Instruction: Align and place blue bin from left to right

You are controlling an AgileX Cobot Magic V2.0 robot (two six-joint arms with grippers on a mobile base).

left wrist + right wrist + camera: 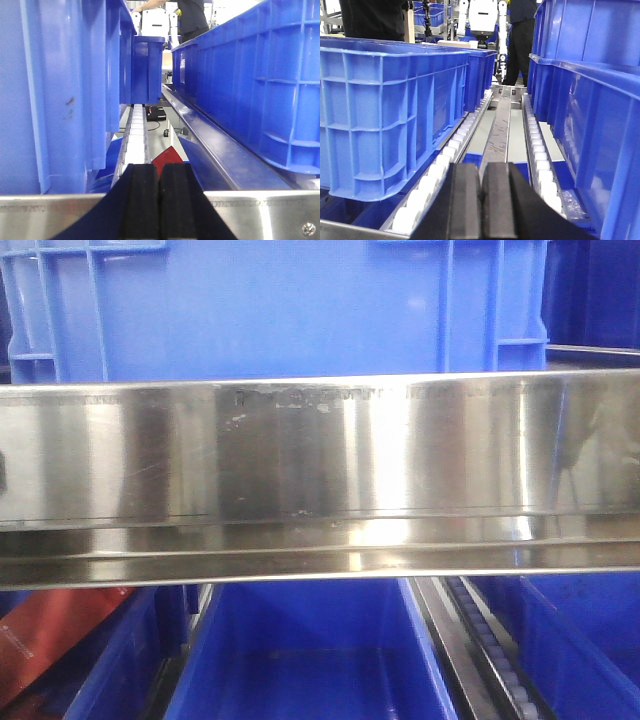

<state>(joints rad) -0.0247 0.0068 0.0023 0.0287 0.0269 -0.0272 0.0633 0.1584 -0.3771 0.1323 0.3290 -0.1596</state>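
The blue bin (390, 115) sits on a roller track (445, 170) of the rack, left of the steel centre rail (501, 130) in the right wrist view, its ribbed side wall toward the camera. More blue bins (590, 100) stand right of that rail, stacked along the other lane. In the front view a bin wall (280, 305) rises just behind the polished steel bar (320, 465), with further open bins below the bar.

The right pincer (481, 205) hangs low between the lanes, its black pads pressed together on nothing. The left pincer (159, 200) is likewise closed and empty, sitting just behind the steel bar and looking down a narrow gap between two bins (65, 90).

Neither arm touches a bin, so this reads as the approach step, before any push or grasp. The next move likely calls for spreading the pads, or setting them against a bin wall, then sliding the bin sideways along the rack until it squares with its neighbours.
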